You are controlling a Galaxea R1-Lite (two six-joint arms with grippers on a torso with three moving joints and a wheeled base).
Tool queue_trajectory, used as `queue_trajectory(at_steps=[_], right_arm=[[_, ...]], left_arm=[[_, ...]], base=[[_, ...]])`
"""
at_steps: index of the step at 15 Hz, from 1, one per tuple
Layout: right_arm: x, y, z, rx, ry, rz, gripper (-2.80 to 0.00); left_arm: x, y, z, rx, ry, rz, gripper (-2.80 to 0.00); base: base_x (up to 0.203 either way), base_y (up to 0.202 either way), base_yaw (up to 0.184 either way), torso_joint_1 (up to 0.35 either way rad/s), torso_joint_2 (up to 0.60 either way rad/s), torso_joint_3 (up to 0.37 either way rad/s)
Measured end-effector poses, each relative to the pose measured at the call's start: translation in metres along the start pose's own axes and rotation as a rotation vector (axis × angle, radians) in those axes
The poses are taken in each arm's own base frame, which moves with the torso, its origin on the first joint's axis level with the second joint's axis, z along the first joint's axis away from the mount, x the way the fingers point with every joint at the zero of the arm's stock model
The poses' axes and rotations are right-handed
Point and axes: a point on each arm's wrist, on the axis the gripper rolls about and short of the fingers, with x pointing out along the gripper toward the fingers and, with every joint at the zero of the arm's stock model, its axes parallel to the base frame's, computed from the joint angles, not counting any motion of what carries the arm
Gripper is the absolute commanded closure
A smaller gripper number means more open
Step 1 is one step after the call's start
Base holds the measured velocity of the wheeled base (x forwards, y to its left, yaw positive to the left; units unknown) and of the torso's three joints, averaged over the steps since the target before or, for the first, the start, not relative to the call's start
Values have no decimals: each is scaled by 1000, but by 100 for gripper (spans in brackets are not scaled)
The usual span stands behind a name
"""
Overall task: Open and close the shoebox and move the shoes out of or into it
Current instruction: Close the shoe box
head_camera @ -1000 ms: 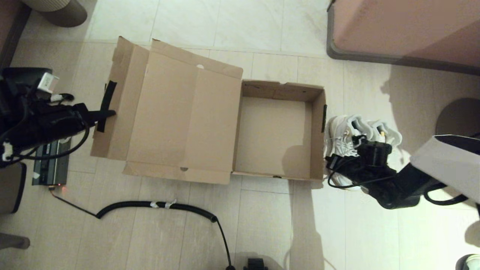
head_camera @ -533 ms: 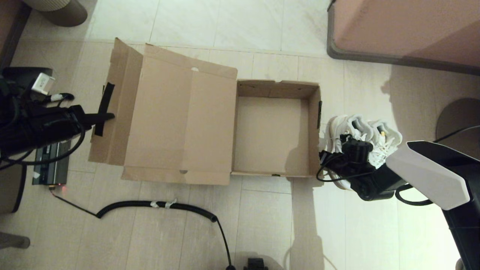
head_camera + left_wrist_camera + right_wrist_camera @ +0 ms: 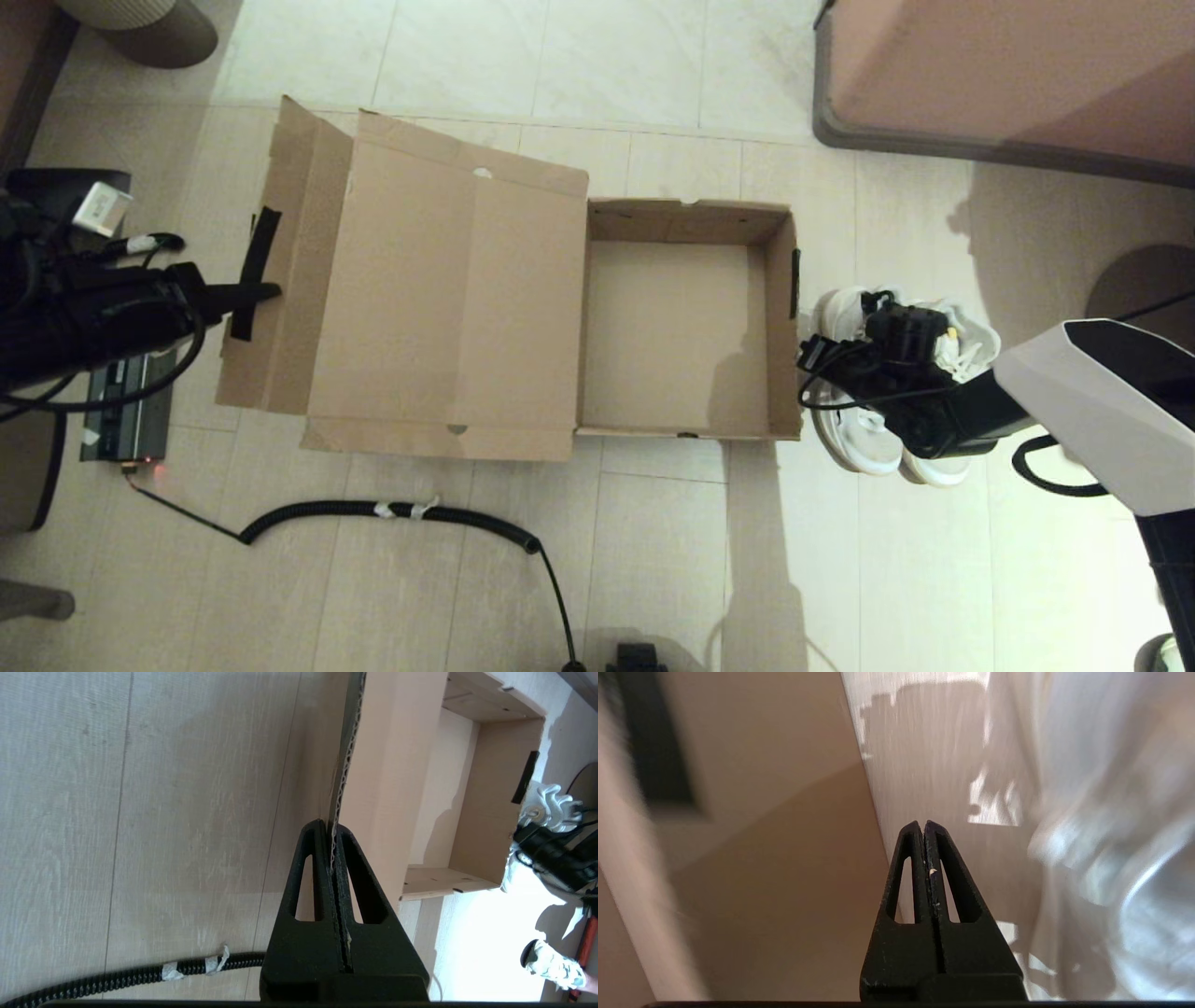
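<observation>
Shoebox (image 3: 686, 327) lid dragged further left, left jaws clamping flap, right jaws together

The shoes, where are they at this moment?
In the head view, the shoes stand on the floor on the robot's right, just outside the open shoebox, beside its right wall, with the right gripper over them.

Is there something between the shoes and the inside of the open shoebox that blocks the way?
Only the shoebox's own right wall stands between: the shoes sit on the floor just outside it, under the right gripper. The box is empty, and the left gripper pinches the lid's flap.
</observation>
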Motion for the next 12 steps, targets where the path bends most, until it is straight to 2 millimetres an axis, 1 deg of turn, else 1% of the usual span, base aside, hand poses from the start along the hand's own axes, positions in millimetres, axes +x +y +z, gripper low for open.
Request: queue_trajectory(at_steps=[3,5,7,10,12], right_arm=[[1,4,18,2,-24,9,0],[3,9,27,9,-44,23,0],[8,18,32,55,-52,42,0],[12,32,25,80,-24,64,0],[12,43,17,80,-5,83,0]], left_arm=[[0,1,0,-1,1,1,0],[0,0,0,0,0,1,0],[0,0,1,2,-2,1,0],[-3,-5,7,2,0,-2,0],[-7,-18,17,1,10,-15,0]], base=[[0,0,0,0,0,0],[0,0,0,0,0,0],[0,0,0,0,0,0],[0,0,0,0,0,0],[0,0,0,0,0,0]])
